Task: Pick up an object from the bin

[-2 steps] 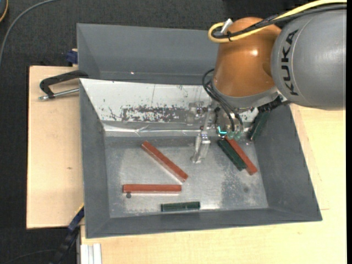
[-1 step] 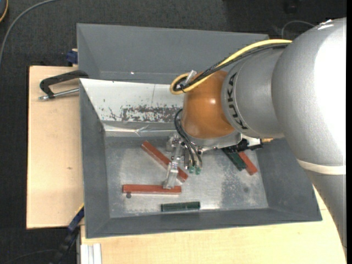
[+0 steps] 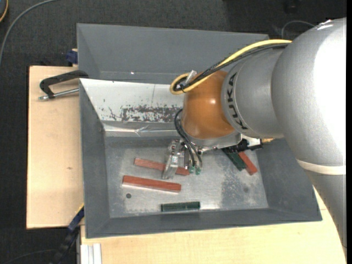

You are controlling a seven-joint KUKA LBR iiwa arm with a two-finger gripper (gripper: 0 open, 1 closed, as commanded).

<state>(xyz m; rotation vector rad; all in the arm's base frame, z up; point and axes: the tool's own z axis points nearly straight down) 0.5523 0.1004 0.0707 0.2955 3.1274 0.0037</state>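
My gripper (image 3: 177,166) reaches down to the bin floor near the middle, its fingers at the right end of a short reddish-brown bar (image 3: 149,164). A small green piece (image 3: 194,170) sits right beside the fingertips. A longer reddish-brown bar (image 3: 151,184) lies just below and to the left. Whether the short bar is between the fingers cannot be made out.
A dark green flat bar (image 3: 180,206) lies near the bin's front wall. A red and a dark green stick (image 3: 242,161) lie side by side at the right, partly under the arm. The orange wrist cover and cables hang over the bin's middle.
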